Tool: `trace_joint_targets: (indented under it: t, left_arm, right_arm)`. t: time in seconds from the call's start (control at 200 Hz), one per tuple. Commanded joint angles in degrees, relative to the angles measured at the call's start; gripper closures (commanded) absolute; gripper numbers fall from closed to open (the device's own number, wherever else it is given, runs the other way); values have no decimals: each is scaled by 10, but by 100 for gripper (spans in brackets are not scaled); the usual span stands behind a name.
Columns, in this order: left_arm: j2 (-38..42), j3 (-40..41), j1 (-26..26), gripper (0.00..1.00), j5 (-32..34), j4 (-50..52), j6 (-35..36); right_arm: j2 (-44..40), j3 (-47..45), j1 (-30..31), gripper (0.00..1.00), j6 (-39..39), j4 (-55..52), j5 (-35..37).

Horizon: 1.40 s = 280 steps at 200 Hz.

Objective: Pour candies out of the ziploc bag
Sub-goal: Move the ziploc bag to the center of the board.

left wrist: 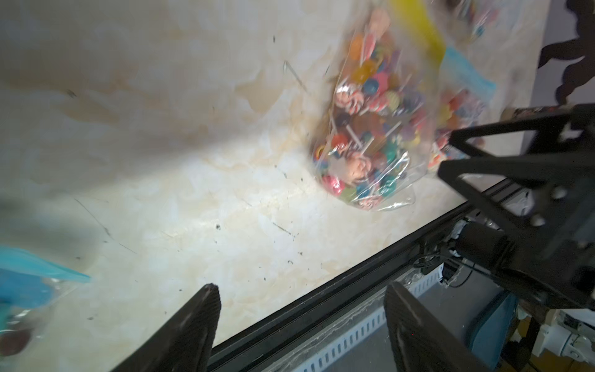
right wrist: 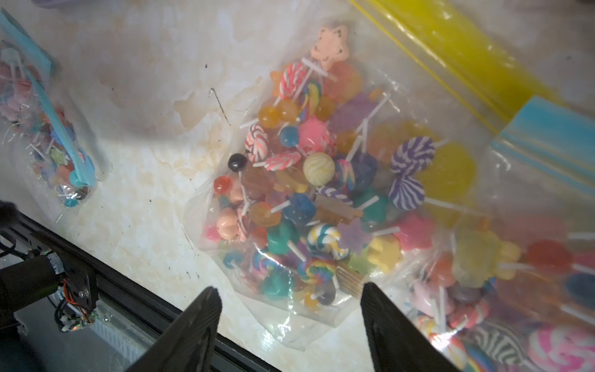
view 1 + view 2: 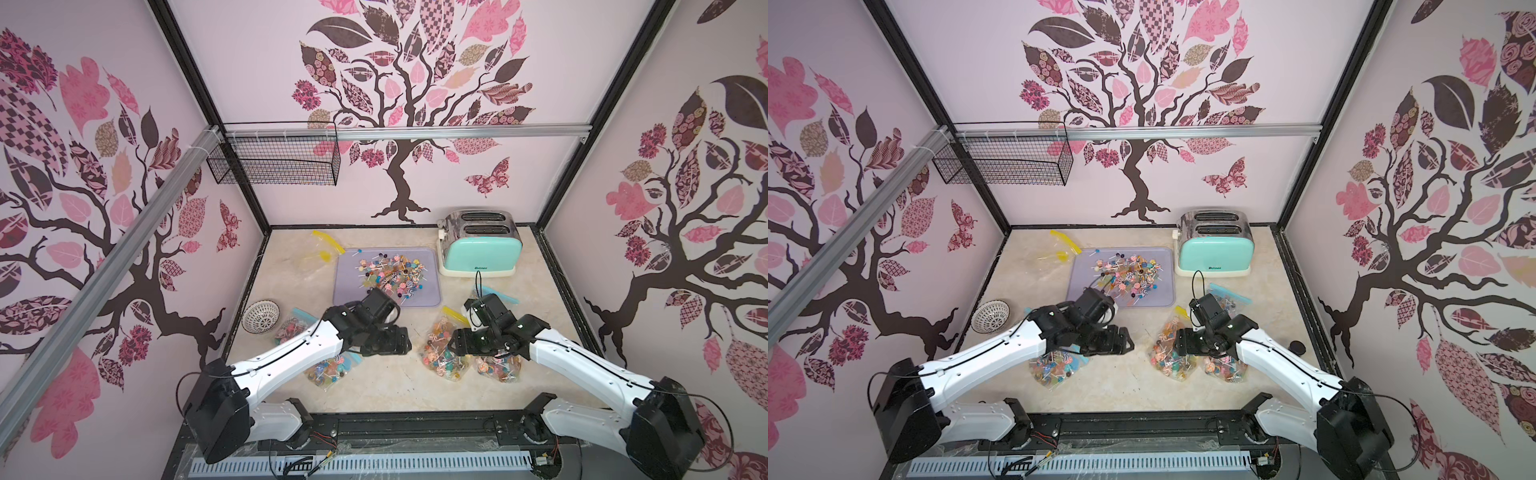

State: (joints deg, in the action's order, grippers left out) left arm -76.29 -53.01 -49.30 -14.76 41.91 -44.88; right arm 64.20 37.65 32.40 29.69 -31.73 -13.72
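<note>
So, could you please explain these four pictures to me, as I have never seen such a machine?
It is a robot with two white-and-black arms, left arm and right arm, each ending in a two-fingered gripper. Both top views look down on the whole beige marbled table. The other two come from cameras on the wrists. A flat lilac tray holds loose tiny multi-coloured candies; beside it lie an empty clear bag with a yellow zip, a mint-green toaster and, nearer, a white patterned bowl. Clear bags full of candies lie near the arms. The left gripper and right gripper are open, holding nothing.
</note>
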Motion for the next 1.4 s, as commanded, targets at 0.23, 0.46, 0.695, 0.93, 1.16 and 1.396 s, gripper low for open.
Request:
trace_joint_targets:
  t: [0.23,0.46,0.695,0.93,1.16,1.396]
  left_arm:
    - [-72,67,-58,14,-44,-291,-140]
    - [-144,55,-58,20,-34,-355,-161]
    - [-203,46,-58,46,-33,-384,-172]
    - [-220,19,-54,86,-12,-350,-155]
    - [-187,36,-48,100,25,-318,-150]
    - [-138,62,-23,100,59,-277,-141]
  right_arm:
    - [-12,-60,5,34,64,38,-32]
    - [-3,-66,5,36,66,52,-37]
    - [6,-76,5,41,64,62,-49]
    - [4,-97,6,66,63,71,-77]
    - [-3,-100,15,89,58,71,-97]
    - [45,-75,98,100,78,114,-106]
